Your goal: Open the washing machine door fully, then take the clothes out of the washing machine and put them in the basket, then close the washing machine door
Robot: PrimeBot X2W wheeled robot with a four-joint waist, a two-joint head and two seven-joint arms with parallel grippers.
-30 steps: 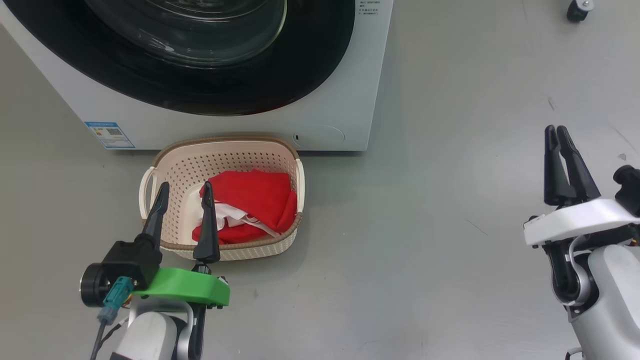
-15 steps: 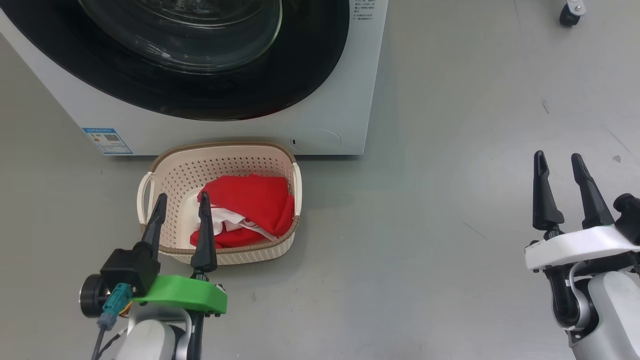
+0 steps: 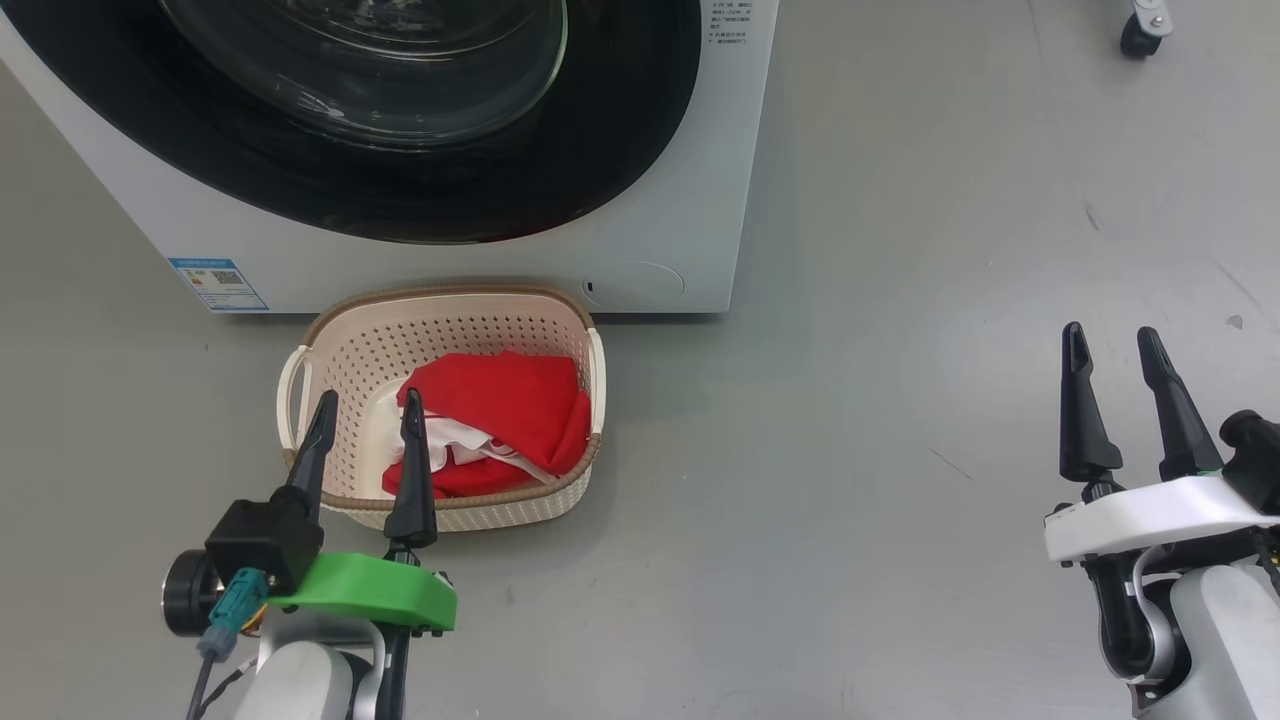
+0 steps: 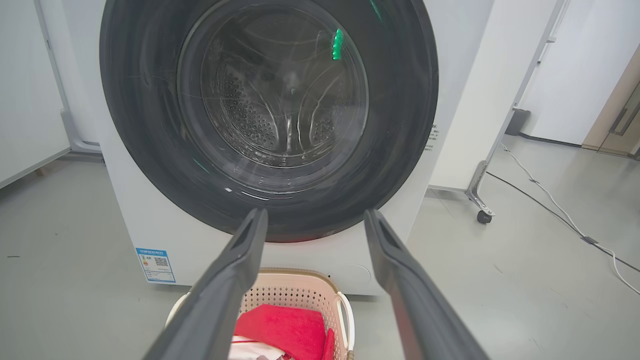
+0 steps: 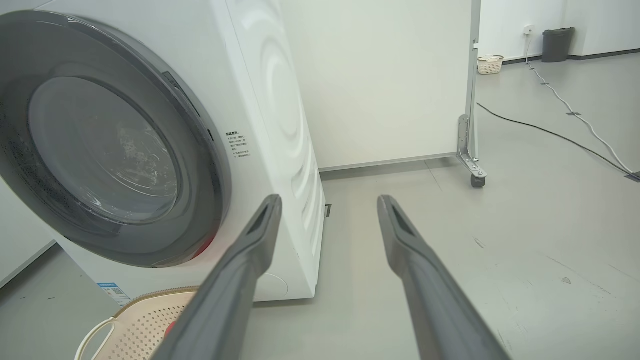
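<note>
Red-and-white fabric clothes [image 3: 520,405] lie in the cream perforated plastic basket [image 3: 440,330] at centre-left, below the white washing machine [image 3: 650,230] (round black-rimmed glass door [image 3: 620,130] closed). The left pincer [image 3: 369,397], lower left, and right pincer [image 3: 1110,332], lower right, gape empty.

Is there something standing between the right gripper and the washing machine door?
Nothing visible does. Bare floor lies between the right gripper, jaws open, and the washing machine door. The basket sits off to the left of that path.
</note>
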